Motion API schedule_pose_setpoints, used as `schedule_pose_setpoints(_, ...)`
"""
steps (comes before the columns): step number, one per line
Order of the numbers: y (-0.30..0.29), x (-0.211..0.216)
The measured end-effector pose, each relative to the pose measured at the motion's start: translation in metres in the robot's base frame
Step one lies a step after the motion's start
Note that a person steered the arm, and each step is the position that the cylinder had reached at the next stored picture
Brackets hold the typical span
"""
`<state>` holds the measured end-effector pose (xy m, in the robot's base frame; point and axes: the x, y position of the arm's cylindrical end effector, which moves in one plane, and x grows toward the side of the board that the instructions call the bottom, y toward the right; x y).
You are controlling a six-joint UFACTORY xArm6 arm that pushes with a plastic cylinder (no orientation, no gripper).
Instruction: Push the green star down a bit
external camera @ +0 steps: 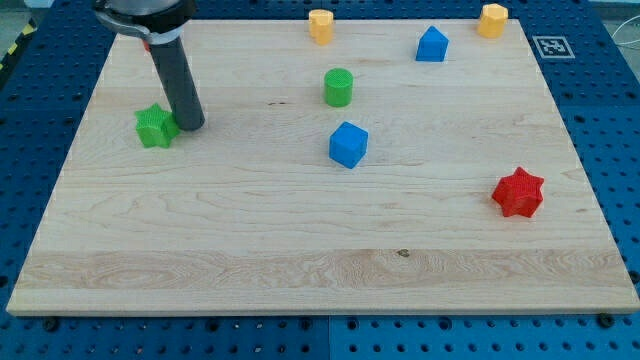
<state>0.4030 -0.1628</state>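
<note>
My tip (192, 126) touches green star (155, 126) on its right, near surface (300, 250) left edge; bare wood nearward. No pincer visible, state untellable.

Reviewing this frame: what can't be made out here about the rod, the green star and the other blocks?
- My tip: whether it touches the green star or stands just beside it on the view's right; the rod's own dark shaft hides the gap.
- Arm above the rod: cut off by the view's top edge.
- Yellow blocks at the view's top: too small to name their shapes.
</note>
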Motion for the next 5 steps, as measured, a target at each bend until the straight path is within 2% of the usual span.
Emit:
schedule_pose_setpoints(2, 0.000, 0.006)
schedule_pose_setpoints(4, -0.013, -0.048)
schedule_pose_setpoints(5, -0.026, -0.049)
